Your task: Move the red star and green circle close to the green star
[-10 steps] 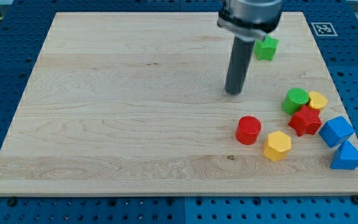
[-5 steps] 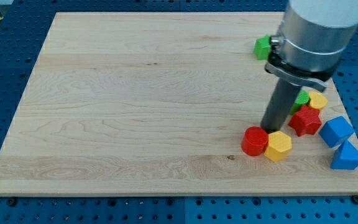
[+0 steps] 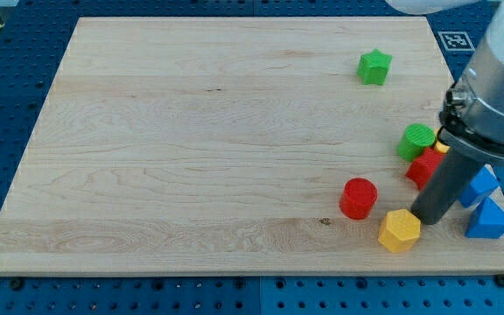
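Tip (image 3: 427,217) swung from board centre to just below red star (image 3: 425,166), touching yellow hexagon (image 3: 400,230), which got nudged down. No pincer fitted. Green circle (image 3: 416,140) beside red star; green star (image 3: 374,66) well apart, so likely lined up to push upward.

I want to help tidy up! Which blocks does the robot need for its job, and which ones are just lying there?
For the job:
red star
green circle
green star
my tip, just right of the yellow hexagon

Just lying about:
red cylinder
yellow hexagon
blue blocks
small yellow block, mostly hidden
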Controlling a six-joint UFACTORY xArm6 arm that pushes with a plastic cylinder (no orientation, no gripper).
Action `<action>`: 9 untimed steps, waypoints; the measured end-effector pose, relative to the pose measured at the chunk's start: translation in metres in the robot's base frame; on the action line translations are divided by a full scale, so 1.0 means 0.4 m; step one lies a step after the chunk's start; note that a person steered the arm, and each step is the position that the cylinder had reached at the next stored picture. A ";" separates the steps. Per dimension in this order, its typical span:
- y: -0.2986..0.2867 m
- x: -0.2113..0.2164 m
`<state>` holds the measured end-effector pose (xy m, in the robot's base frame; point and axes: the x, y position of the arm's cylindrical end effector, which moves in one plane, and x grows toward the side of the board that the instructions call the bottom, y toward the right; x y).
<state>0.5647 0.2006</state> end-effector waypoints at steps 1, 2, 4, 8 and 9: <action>0.043 -0.005; 0.066 -0.025; 0.070 -0.064; 0.046 -0.100; 0.039 -0.121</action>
<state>0.5161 0.2161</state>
